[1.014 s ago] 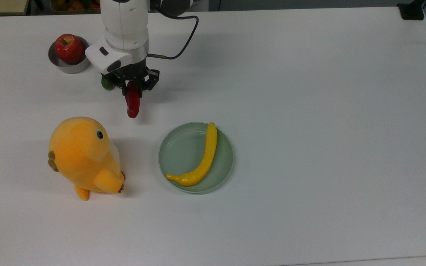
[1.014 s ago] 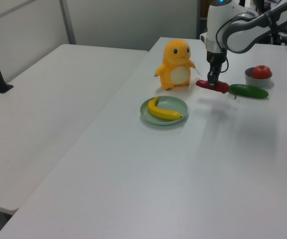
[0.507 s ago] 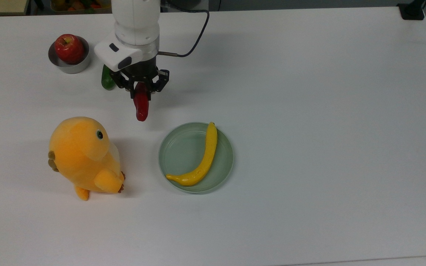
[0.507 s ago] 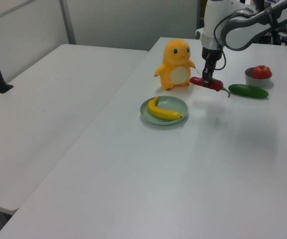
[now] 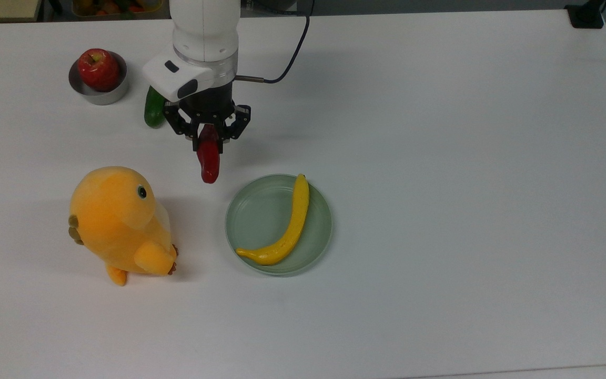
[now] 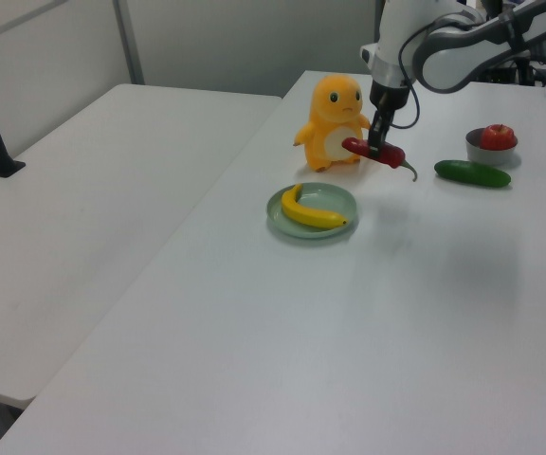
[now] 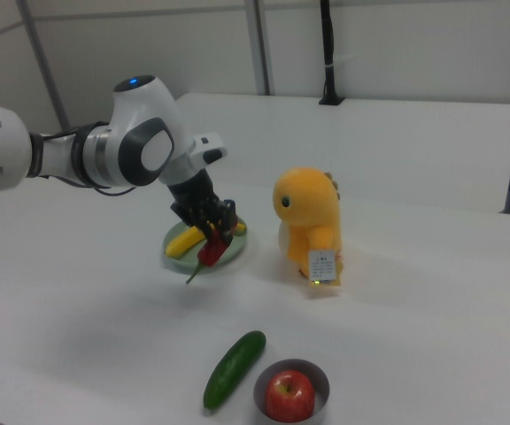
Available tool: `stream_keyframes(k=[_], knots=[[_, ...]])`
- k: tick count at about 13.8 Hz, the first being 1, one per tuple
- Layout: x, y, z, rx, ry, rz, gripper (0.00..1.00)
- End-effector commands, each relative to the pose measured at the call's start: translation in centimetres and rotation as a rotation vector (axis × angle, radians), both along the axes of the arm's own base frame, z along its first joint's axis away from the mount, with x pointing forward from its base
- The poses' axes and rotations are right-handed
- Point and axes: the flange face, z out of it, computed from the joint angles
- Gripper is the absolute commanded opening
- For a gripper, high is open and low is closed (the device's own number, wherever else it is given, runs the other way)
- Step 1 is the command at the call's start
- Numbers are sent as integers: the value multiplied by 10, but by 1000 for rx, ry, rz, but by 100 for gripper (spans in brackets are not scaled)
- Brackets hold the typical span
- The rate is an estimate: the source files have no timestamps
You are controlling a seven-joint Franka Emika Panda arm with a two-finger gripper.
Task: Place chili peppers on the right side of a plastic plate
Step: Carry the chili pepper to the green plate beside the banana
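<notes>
Top view, progress: the gripper [image 5: 209,138] pinches the chili [image 5: 209,156] near its middle; the pod hangs clear of the table [image 5: 440,158], tip toward 6 o'clock. The lift looks done; the carry is under way, the release is left.
Top view, chili's place: at about 11 o'clock from the plastic plate [image 5: 254,210], just outside its rim, not yet over the bare table on the plate's far side.
Top view, plate's load: one banana [image 5: 285,230] lies along the 3 o'clock half of the plate.
Top view, count: one chili, one plate, one banana, one plush toy [image 5: 119,221] at 9 o'clock of the plate, one cucumber [image 5: 153,108] partly behind the arm, one apple [image 5: 98,68] in one metal bowl [image 5: 84,89].

Left view, progress: the chili [image 6: 373,153] is held level in the air by the closed fingers, above the table and in front of the plush toy [image 6: 334,121].
Left view, chili's place: at about 1 o'clock from the plate [image 6: 333,197], near it but apart.
Left view, count: one cucumber [image 6: 472,173], one apple [image 6: 499,136].

Right view, progress: the gripper [image 7: 214,225] grips the chili [image 7: 209,251], whose stem points down, in front of the plate [image 7: 230,252].
Right view, left to do: judged from the task, move beside the plate, lower, let go.
Right view, count: one cucumber [image 7: 234,368], one apple [image 7: 289,395], one plush toy [image 7: 308,226].
</notes>
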Motion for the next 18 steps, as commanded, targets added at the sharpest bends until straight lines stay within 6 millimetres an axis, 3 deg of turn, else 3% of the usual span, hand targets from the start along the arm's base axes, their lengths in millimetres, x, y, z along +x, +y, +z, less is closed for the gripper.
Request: stream_keyframes(k=[1,4,6,7,8,18], knots=[[33,4,6,12,-103,-3,1],[39,1,4,7,-133,6,1],[45,2,-12,3,-121,10,1],[51,2,-2,0,-158,17,1],[54,1,-5,-7,-179,26,1],[67,-3,-50,-43,-195,66,3]])
